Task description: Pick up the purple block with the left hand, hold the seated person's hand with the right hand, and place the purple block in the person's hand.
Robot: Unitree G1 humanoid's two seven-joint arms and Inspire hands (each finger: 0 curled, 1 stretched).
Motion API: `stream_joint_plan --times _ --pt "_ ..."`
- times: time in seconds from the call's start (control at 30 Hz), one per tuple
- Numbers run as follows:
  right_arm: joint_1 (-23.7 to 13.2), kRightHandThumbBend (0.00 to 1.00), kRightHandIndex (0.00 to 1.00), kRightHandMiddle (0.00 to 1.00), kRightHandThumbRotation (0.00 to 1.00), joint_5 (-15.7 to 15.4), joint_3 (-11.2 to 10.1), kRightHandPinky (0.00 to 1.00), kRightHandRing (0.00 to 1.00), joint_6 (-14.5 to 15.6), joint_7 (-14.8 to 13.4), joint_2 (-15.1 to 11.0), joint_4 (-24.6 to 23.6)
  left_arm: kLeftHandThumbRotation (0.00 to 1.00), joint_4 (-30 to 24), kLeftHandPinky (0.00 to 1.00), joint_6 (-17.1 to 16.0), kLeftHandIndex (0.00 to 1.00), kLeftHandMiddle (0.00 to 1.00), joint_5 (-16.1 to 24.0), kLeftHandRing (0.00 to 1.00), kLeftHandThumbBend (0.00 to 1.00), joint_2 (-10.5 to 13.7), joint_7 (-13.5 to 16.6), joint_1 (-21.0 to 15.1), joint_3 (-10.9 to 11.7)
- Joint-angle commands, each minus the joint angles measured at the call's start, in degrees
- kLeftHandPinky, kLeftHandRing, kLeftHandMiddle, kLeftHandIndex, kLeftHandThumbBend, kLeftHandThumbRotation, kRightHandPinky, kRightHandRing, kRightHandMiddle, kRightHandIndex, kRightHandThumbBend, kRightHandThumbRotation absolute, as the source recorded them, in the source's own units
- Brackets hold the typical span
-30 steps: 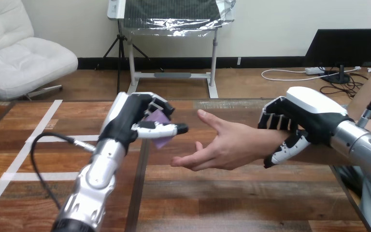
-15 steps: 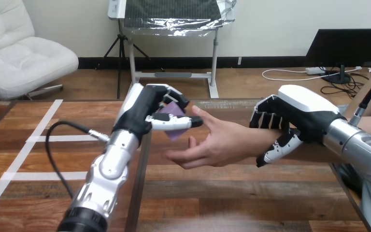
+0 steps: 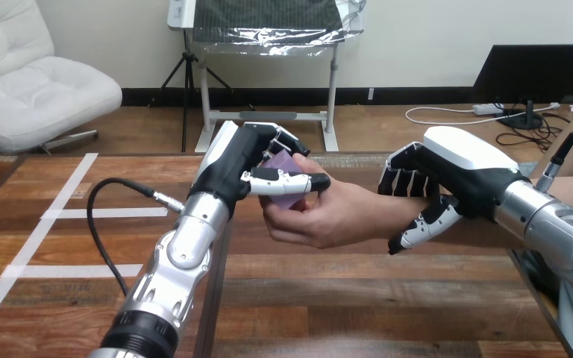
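The left robot hand (image 3: 248,165) is raised above the middle of the desk (image 3: 388,298), its thumb and fingers clamped on the purple block (image 3: 290,200), which is off the desk surface. The person's hand (image 3: 328,220) reaches in from the right and meets it, with fingers bent around the near side of the block, so both hands are on it. Further right, the right robot hand (image 3: 462,175) is closed around the person's wrist (image 3: 388,215), fingers curled over the far side and thumb beneath the near side.
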Motion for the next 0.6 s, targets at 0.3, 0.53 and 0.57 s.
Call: stream_joint_plan --times 0.3,0.53,0.57 --pt "4.0 0.86 0.51 0.48 0.06 0.5 -0.3 0.36 0.42 3.2 1.4 1.7 -0.2 0.00 0.6 0.29 -1.3 0.47 0.42 0.1 0.36 0.63 -2.2 -1.1 -5.2 -1.9" --pt "4.4 0.87 0.51 0.48 0.06 0.6 -0.4 0.35 0.41 3.9 1.3 1.8 -1.3 0.00 0.2 0.30 -1.6 0.47 0.42 0.4 0.36 0.63 -2.5 -1.3 -4.7 -2.7" --pt "4.5 0.87 0.51 0.48 0.06 0.6 -0.5 0.35 0.41 4.0 1.3 1.8 -1.5 0.00 0.1 0.30 -1.4 0.47 0.42 0.4 0.36 0.63 -2.7 -1.4 -4.6 -2.8"
